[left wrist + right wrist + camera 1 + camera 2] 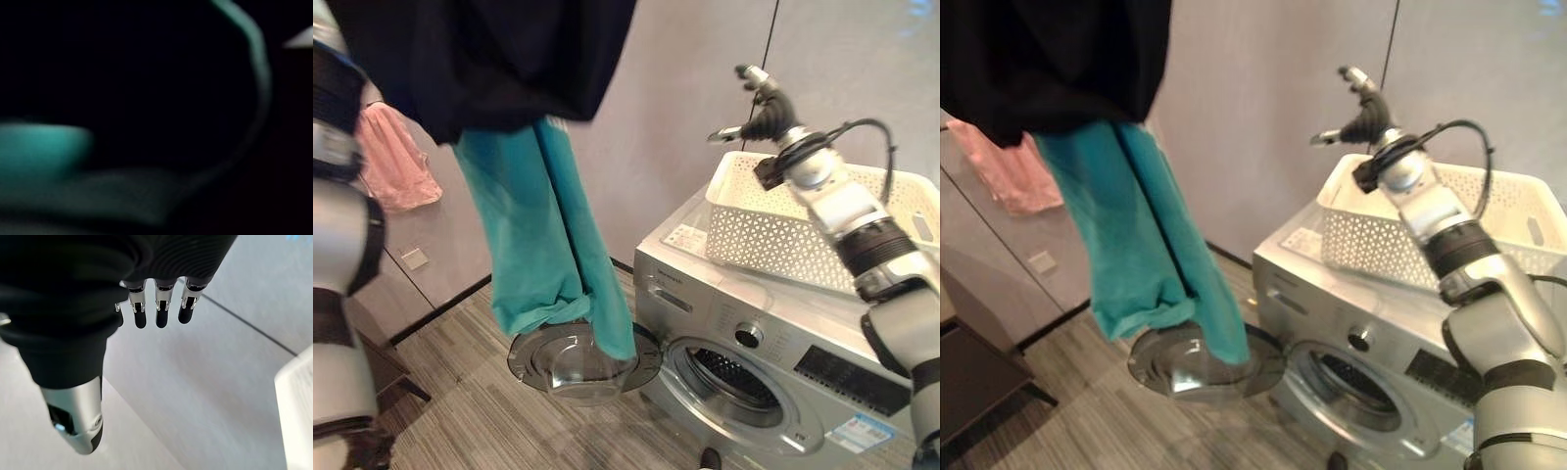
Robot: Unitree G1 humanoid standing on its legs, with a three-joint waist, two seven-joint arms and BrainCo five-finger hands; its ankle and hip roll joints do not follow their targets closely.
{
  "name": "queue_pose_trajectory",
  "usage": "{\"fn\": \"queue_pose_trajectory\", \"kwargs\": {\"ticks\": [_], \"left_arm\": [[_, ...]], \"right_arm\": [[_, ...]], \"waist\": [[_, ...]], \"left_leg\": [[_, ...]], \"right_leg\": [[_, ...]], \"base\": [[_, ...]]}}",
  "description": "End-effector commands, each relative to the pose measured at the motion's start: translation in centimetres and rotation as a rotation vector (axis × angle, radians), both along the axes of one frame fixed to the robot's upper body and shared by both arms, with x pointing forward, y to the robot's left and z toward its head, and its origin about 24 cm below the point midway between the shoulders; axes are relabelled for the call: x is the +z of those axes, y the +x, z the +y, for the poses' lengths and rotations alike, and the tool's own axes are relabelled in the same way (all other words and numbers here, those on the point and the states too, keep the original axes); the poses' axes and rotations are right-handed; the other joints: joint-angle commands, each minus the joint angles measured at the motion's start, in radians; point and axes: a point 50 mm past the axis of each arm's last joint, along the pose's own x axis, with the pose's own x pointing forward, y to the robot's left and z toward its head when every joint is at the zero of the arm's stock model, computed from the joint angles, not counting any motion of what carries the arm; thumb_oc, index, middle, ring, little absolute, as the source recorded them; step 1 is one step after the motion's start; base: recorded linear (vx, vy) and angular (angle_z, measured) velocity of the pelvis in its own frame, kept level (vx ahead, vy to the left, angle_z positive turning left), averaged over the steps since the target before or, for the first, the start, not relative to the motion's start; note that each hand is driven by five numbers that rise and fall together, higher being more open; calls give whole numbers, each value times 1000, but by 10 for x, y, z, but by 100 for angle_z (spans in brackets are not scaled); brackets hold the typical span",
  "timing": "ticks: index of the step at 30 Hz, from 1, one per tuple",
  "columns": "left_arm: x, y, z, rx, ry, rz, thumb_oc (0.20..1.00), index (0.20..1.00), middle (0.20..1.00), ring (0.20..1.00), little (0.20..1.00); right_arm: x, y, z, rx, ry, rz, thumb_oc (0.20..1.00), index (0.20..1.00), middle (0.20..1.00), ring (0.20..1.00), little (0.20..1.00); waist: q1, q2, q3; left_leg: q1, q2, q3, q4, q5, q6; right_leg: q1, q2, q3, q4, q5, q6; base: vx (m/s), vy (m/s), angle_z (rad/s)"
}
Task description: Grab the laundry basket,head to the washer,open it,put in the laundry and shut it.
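The white laundry basket (pixel 773 230) sits on top of the washer (pixel 744 338), whose round door (pixel 578 360) hangs open; teal and black laundry (pixel 543 225) dangles above that door; the right hand (pixel 759 103) is raised over the basket, fingers (pixel 161 308) relaxed, empty; left fingers cannot be told.

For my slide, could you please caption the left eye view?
Teal garment and dark cloth hang above the open washer door; basket rests on top.
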Motion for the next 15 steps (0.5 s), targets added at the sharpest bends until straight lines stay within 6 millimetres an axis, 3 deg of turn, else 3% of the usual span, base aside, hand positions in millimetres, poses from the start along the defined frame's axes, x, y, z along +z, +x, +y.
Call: {"fn": "queue_pose_trajectory", "kwargs": {"ticks": [1,3,4,6,8,11,15], "left_arm": [[34,-26,23,36,-76,-122,200,200,200,200,200],[23,-15,3,-20,-59,-78,200,200,200,200,200],[23,-15,3,-20,-59,-78,200,200,200,200,200],[13,-4,-17,-62,-43,-26,200,200,200,200,200],[9,-1,-17,-62,-48,-7,200,200,200,200,200],[1,8,-20,-52,-49,43,200,200,200,200,200],[14,-1,-21,-47,-54,5,200,200,200,200,200]], "right_arm": [[56,-1,-23,-109,-41,-137,1000,1000,1000,1000,1000],[64,5,-16,-130,-62,-120,1000,1000,1000,1000,1000],[64,5,-16,-130,-63,-120,1000,1000,1000,1000,1000],[76,10,0,-131,-100,-110,1000,1000,1000,1000,1000],[79,12,6,-128,-105,-104,1000,1000,1000,1000,1000],[94,14,21,-137,-147,-99,1000,1000,1000,1000,1000],[111,10,36,-122,-216,-139,1000,1000,1000,1000,1000]], "waist": [[51,64,5],[62,82,31],[61,82,31],[77,86,23],[89,83,12],[141,74,-30],[176,40,-63]], "left_leg": [[142,67,-14,-282,42,-5],[120,54,-13,-273,59,17],[119,52,-13,-274,60,17],[91,42,-26,-273,86,31],[79,38,-25,-283,100,33],[53,51,-17,-306,136,26],[29,64,-8,-330,174,-6]], "right_leg": [[29,-7,-38,-53,-163,208],[48,-27,-83,37,-230,183],[47,-28,-83,37,-230,183],[93,-12,-48,120,-275,164],[103,-10,-43,137,-294,160],[172,-10,-77,212,-356,149],[248,1,-128,162,-375,158]], "base": [[-239,173,-94],[-233,124,-54],[-131,49,-55],[-192,39,-34],[-147,-12,5],[-86,-103,-13],[-44,-171,-9]]}}
